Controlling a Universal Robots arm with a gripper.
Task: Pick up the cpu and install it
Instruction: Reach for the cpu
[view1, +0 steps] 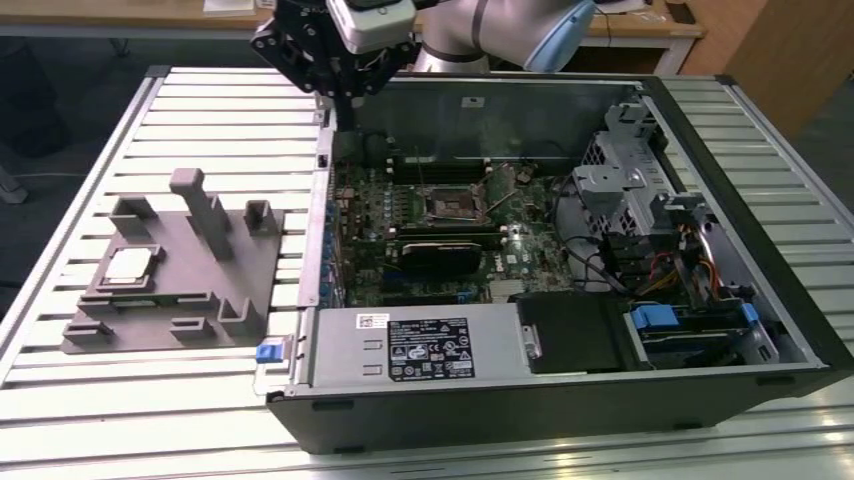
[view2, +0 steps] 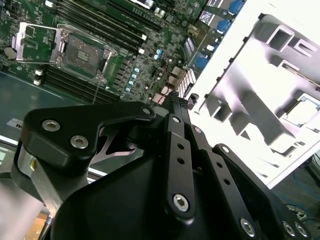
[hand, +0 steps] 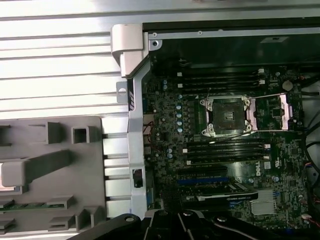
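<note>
The cpu (view1: 130, 265), a small pale square chip, lies in a recess of the grey fixture (view1: 200, 262) on the exterior view's left, outside the computer case. In the second wrist view the cpu (view2: 305, 110) shows as a bright square in the fixture (view2: 260, 90). My gripper (view1: 344, 118) hangs above the case's back left corner, well away from the cpu, shut with nothing in it. Its black fingers (view2: 176, 107) meet at a point. The motherboard socket (view1: 451, 203) stands open and bare, as both wrist views (view2: 82, 50) (hand: 227, 116) show.
The open black computer case (view1: 747, 300) lies on a slatted metal table (view1: 80, 120). Inside are a power supply (view1: 420, 345), a drive cage (view1: 627, 190) with cables, memory slots (hand: 222, 150) and a black graphics card (view1: 438, 252). The fixture has upright posts (view1: 200, 205).
</note>
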